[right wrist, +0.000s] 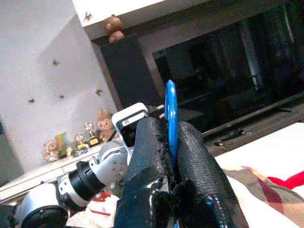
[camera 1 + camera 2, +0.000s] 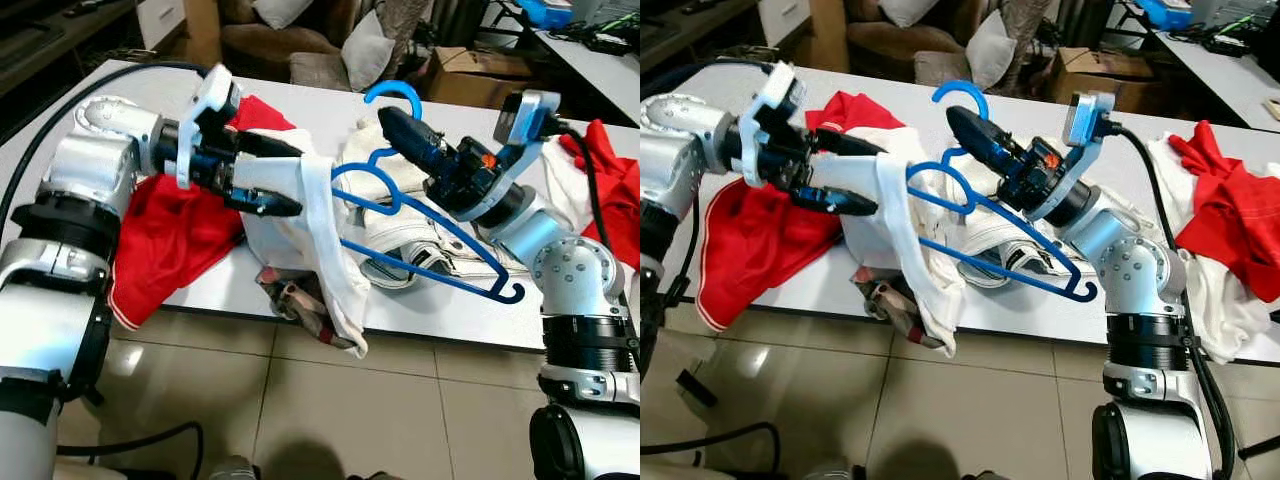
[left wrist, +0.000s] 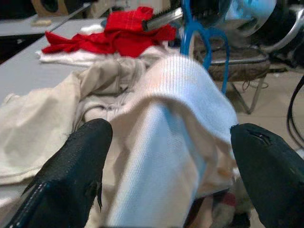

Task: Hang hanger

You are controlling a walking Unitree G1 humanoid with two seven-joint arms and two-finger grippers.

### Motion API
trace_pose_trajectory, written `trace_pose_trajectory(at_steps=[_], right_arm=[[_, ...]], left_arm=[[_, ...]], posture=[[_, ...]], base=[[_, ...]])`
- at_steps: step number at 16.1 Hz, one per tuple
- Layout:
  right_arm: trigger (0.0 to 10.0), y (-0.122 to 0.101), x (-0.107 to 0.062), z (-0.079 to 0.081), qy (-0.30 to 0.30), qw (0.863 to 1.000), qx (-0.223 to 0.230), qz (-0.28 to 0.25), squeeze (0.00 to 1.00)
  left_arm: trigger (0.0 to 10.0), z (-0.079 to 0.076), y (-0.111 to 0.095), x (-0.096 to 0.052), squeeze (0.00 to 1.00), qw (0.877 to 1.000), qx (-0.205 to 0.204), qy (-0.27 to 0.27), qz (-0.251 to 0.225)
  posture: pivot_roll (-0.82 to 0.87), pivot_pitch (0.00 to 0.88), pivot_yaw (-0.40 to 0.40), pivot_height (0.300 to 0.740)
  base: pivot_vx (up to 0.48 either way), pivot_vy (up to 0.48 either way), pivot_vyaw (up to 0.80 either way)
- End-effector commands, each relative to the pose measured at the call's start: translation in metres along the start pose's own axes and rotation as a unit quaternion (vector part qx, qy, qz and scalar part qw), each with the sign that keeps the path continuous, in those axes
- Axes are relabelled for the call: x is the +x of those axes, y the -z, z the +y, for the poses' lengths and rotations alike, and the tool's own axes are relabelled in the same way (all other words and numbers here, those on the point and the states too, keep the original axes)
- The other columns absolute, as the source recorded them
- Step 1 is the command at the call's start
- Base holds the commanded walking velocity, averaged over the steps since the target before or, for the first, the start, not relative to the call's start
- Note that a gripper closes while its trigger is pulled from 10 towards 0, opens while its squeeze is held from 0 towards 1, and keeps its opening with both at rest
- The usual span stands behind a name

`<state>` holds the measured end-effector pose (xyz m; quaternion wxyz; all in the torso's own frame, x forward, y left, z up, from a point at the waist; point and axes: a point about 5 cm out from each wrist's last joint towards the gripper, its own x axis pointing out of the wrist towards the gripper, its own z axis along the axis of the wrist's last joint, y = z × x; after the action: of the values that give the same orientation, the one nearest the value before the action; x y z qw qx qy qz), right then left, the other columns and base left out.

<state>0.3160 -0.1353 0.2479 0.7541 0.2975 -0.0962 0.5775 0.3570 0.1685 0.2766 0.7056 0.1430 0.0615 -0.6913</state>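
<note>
Blue hanger [image 2: 420,235] hangs tilted above the table [image 2: 470,315], pinched at its neck by your right gripper [image 2: 392,125], so hold it steady while your spread left gripper [image 2: 285,178] works the white garment [image 2: 325,250] over one shoulder.

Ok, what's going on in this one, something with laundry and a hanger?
The robot stands at a white table strewn with clothes. Its right gripper is shut on the neck of a blue hanger, held above the pile. Its left gripper has its fingers spread around a white garment draped over the hanger's end and hanging past the table edge. A red garment lies under the left arm.
</note>
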Motion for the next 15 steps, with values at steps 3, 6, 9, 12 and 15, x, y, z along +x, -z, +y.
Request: trace_pose_trajectory(at_steps=[3, 6, 9, 12, 15], right_arm=[[0.0, -0.004, -0.003, 0.006, -0.019, 1.000, -0.010, -0.004, 0.00], [0.0, -0.004, -0.004, 0.007, -0.024, 1.000, -0.011, -0.002, 0.00], [0.0, -0.005, -0.004, 0.007, -0.023, 1.000, -0.012, -0.003, 0.00], [0.0, -0.007, -0.002, 0.006, -0.022, 1.000, -0.013, -0.004, 0.00], [0.0, -0.008, -0.002, 0.005, -0.019, 1.000, -0.014, -0.004, 0.00]], left_arm=[[0.0, 0.002, -0.006, 0.002, 0.00, 0.998, -0.038, 0.015, -0.051], [0.0, 0.003, -0.003, 0.003, 0.00, 0.998, -0.043, 0.013, -0.040], [0.0, 0.005, 0.002, 0.004, 0.00, 0.999, -0.049, 0.007, -0.020], [0.0, 0.004, 0.009, 0.006, 0.00, 0.999, -0.040, 0.010, 0.010], [0.0, 0.006, 0.007, 0.007, 0.00, 0.999, -0.040, 0.007, 0.001]], posture=[[-0.03, 0.000, -0.022, 0.740], [-0.03, 0.000, -0.020, 0.740], [-0.03, 0.000, -0.020, 0.740], [-0.03, 0.000, -0.021, 0.740], [-0.03, 0.000, -0.025, 0.740]], base=[[0.000, 0.000, 0.00], [0.000, 0.000, 0.00], [0.000, 0.000, 0.00], [0.000, 0.000, 0.00], [0.000, 0.000, 0.00]])
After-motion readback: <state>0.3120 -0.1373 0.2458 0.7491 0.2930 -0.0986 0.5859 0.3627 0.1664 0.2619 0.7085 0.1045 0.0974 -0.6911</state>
